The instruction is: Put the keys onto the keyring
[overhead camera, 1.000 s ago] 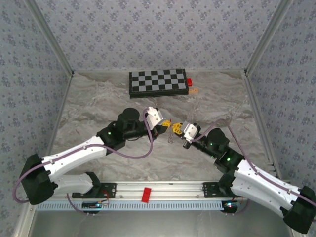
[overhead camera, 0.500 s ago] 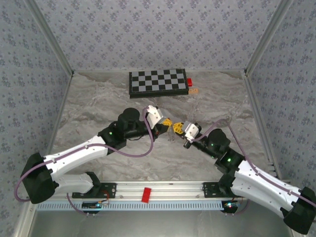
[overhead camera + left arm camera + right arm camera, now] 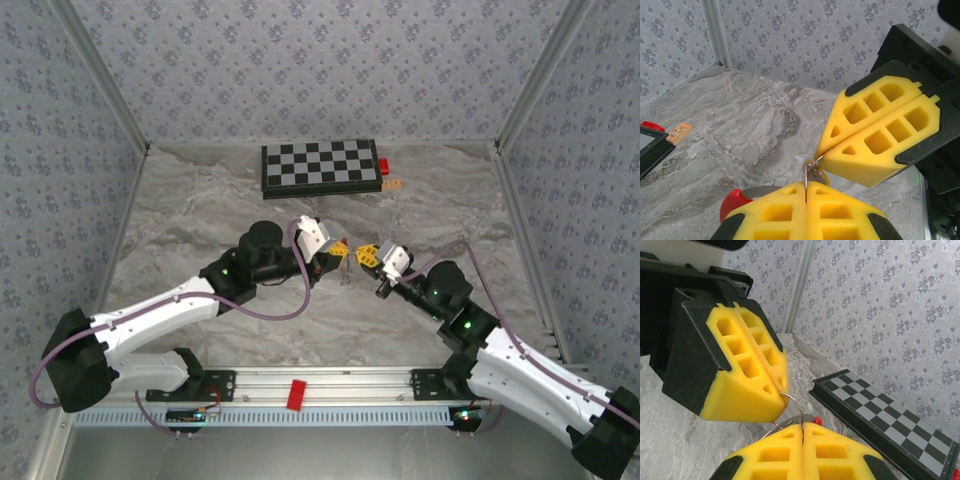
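The keyring (image 3: 806, 173) is a thin metal loop held up over the table's middle, and both grippers pinch it. My left gripper (image 3: 806, 184) is shut on its lower edge. My right gripper (image 3: 819, 155) is shut on the loop from the upper right. From the right wrist, the keyring (image 3: 795, 401) arcs from the left gripper (image 3: 781, 386) into my right gripper (image 3: 802, 426). A grey blade with a red end (image 3: 733, 204) hangs below the loop. A small orange block (image 3: 392, 185) lies by the chessboard. Seen from above, the left gripper (image 3: 341, 250) and the right gripper (image 3: 366, 254) meet tip to tip.
A chessboard (image 3: 321, 165) lies at the back of the marble table, with a small red block (image 3: 384, 165) at its right end. Patterned walls close in the back and both sides. Open tabletop lies to the left and right of the two arms.
The right gripper has swung slightly toward the back and right, and the left gripper has edged with it. Both stayed shut on the keyring.
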Robot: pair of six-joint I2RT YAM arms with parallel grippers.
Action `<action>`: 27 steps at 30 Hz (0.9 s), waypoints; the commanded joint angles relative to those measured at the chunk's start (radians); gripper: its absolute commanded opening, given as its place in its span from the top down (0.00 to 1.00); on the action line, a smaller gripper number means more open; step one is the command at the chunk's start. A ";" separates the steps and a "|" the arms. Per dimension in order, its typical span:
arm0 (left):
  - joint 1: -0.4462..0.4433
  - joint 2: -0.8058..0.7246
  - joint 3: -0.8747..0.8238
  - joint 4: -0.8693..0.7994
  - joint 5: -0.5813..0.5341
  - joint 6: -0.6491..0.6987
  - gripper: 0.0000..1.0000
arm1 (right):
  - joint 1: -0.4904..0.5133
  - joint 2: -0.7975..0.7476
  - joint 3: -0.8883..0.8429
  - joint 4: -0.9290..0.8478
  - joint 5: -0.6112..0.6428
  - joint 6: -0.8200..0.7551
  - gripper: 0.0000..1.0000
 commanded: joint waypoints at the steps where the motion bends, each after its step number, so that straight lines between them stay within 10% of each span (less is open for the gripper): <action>1: -0.009 -0.012 0.003 0.017 0.017 -0.010 1.00 | -0.013 -0.005 -0.002 0.044 0.009 0.022 1.00; 17: -0.010 0.019 -0.015 0.130 -0.006 -0.077 1.00 | 0.002 0.050 0.005 0.059 -0.057 0.050 1.00; 21: -0.010 0.023 -0.031 0.161 -0.023 -0.072 1.00 | 0.003 0.038 0.000 0.040 -0.016 0.092 0.71; 27: 0.000 0.011 -0.040 0.171 -0.013 -0.053 1.00 | -0.054 -0.013 -0.016 -0.013 0.013 0.249 0.69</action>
